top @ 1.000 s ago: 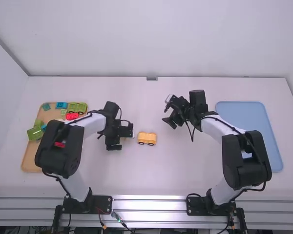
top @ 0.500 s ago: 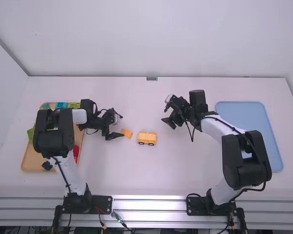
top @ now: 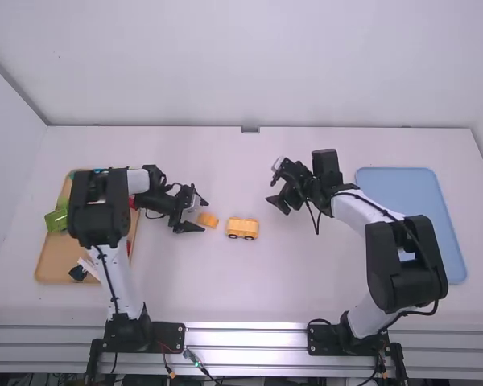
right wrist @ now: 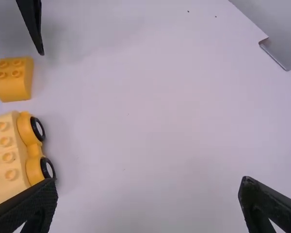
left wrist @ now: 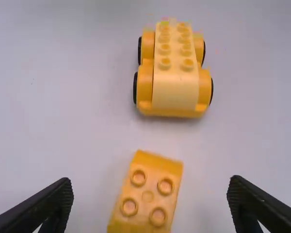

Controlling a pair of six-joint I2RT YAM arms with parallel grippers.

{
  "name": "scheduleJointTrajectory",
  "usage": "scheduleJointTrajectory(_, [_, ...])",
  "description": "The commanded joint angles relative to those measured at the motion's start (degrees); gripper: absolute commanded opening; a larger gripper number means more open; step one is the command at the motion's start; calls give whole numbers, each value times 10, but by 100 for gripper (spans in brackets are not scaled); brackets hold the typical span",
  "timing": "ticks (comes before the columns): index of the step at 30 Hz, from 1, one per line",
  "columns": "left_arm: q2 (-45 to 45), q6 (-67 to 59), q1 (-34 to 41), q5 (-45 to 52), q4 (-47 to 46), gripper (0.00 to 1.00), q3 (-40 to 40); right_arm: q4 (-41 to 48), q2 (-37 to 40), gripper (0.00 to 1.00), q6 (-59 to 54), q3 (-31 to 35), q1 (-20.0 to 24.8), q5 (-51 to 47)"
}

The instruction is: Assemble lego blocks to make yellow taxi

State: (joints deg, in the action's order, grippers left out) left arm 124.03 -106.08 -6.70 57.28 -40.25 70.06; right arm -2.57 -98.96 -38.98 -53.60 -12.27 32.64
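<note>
My left gripper (top: pixel 200 214) is open around the near side of a small yellow-orange block (top: pixel 208 219), touching nothing that I can make out. In the left wrist view that four-stud block (left wrist: pixel 148 194) lies between the spread fingers of the left gripper (left wrist: pixel 150 206). Just right of it on the table stands the wheeled yellow car base (top: pixel 242 228), with rows of studs on top (left wrist: pixel 174 73). My right gripper (top: pixel 278 191) is open and holds nothing, to the right of the car; in its wrist view the right gripper (right wrist: pixel 148 194) has its fingers wide apart.
At the left, a wooden tray (top: pixel 55 261) holds green (top: pixel 56 219), red and other blocks, partly under the left arm. A blue tray (top: pixel 402 178) lies at the right beside and beneath the right arm.
The left gripper turned by the small yellow-orange block beside the car, then shifted slightly. The right arm and the car have kept still.
</note>
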Motion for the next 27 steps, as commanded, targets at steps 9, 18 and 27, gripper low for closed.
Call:
scheduleJointTrajectory(9, [4,28,22,-12,109,59,-59,2,-3,98,2,-1,-3,8])
scheduleJointTrajectory(18, [4,28,22,-16,101,36,-61,2,-3,99,2,0,-2,7])
scheduleJointTrajectory(27, [4,26,22,-44,77,39,-60,-3,-3,99,-2,-1,-3,7])
